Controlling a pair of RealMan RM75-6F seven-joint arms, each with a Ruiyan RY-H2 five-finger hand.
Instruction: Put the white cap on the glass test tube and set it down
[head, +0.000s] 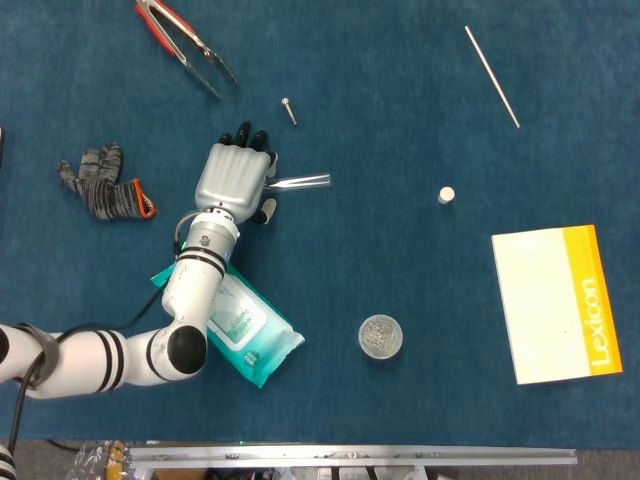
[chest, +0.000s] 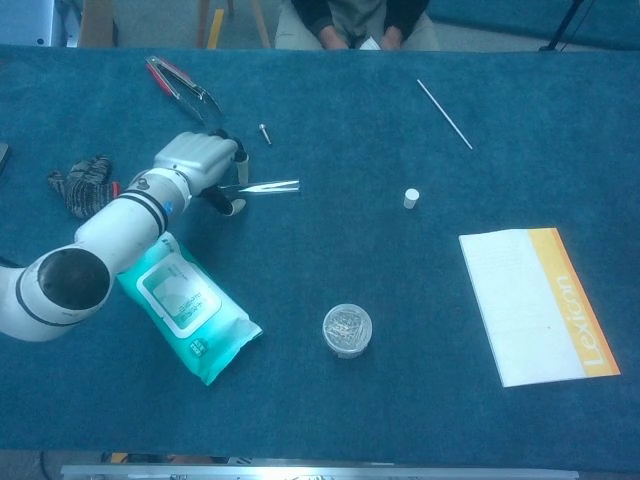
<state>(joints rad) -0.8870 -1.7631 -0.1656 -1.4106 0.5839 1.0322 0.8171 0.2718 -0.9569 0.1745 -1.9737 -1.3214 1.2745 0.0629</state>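
Note:
The glass test tube lies flat on the blue cloth, running left to right. My left hand covers the tube's left end, back of the hand up, fingers spread past the tube on its far side and thumb on its near side. The tube still rests on the cloth, and no grip on it shows. The small white cap stands alone on the cloth, well to the right of the tube. My right hand is not visible in either view.
A teal wipes pack lies under my left forearm. A round lidded tin sits front centre and a white-and-orange booklet at the right. A thin rod lies at the back right; a screw, red-handled tongs and a grey glove lie further back and left.

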